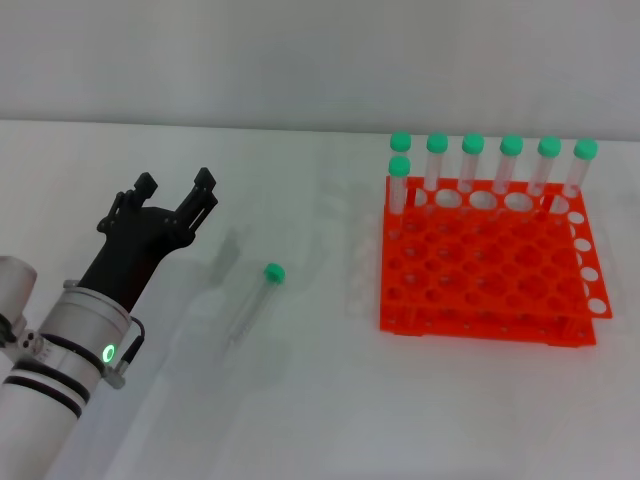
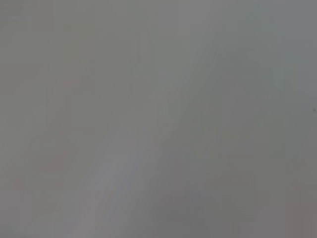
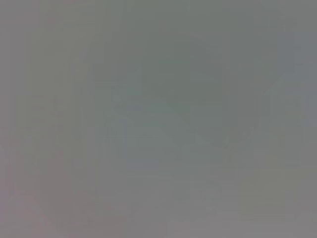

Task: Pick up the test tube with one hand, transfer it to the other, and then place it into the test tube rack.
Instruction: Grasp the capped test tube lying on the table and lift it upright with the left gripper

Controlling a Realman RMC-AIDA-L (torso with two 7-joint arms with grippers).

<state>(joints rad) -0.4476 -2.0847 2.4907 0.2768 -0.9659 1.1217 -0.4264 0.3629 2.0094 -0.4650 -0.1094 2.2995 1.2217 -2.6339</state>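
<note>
A clear test tube (image 1: 252, 302) with a green cap lies on the white table at centre left in the head view. My left gripper (image 1: 176, 186), black on a white arm with black rings and a green light, is open and empty, to the left of the tube and apart from it. The orange-red rack (image 1: 483, 262) stands to the right of the tube. Several green-capped tubes (image 1: 511, 170) stand upright in its back rows. My right gripper is out of view. Both wrist views show only plain grey.
The white table (image 1: 300, 400) runs back to a pale wall. The rack's front rows of holes hold nothing.
</note>
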